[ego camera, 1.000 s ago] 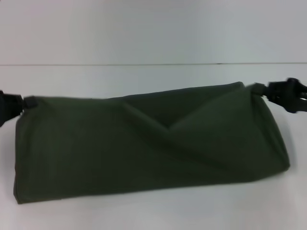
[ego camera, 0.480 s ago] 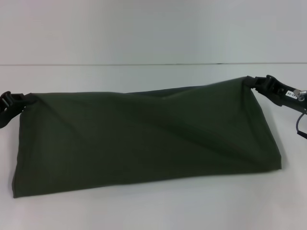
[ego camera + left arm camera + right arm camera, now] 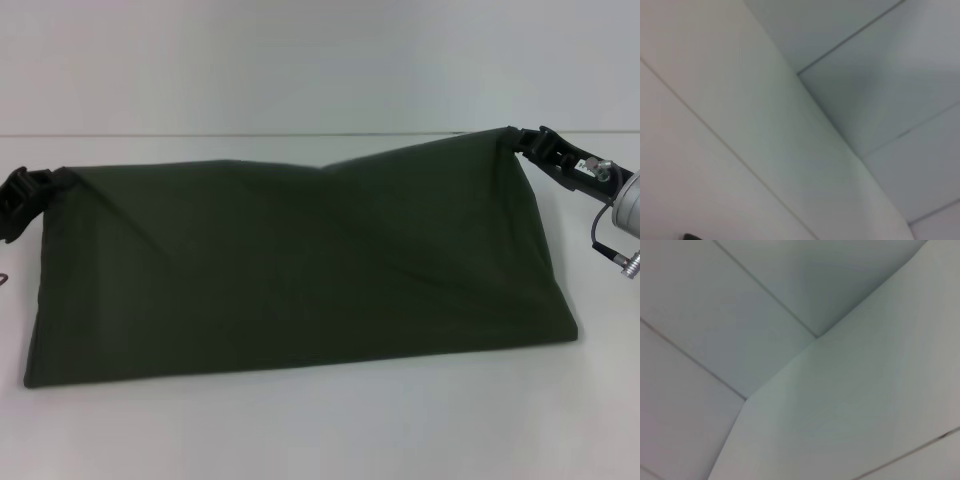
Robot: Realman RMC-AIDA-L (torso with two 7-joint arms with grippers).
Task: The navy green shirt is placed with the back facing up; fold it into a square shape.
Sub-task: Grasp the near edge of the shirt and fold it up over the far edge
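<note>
Since a second ago both my end effectors have carried their corners farther away from me, the right one more than the left, and the deep V-shaped sag across the cloth has flattened into a shallow crease. My right end effector [image 3: 525, 148] is closed on the far right corner of the navy green shirt [image 3: 300, 270], pinching the fabric at the far edge of the counter [image 3: 300, 430]; my left end effector [image 3: 35, 190] is closed on the far left corner, slightly nearer to me than the right. From each pinch the shirt runs inward and toward me, so the whole body of it lies between my two arms, with neither arm clearly closer to its middle. Its long axis runs left to right, already folded into a wide band, plain side up, with the near edge resting on the counter. I judge the coming move depends on laying the held far edge down flat.
</note>
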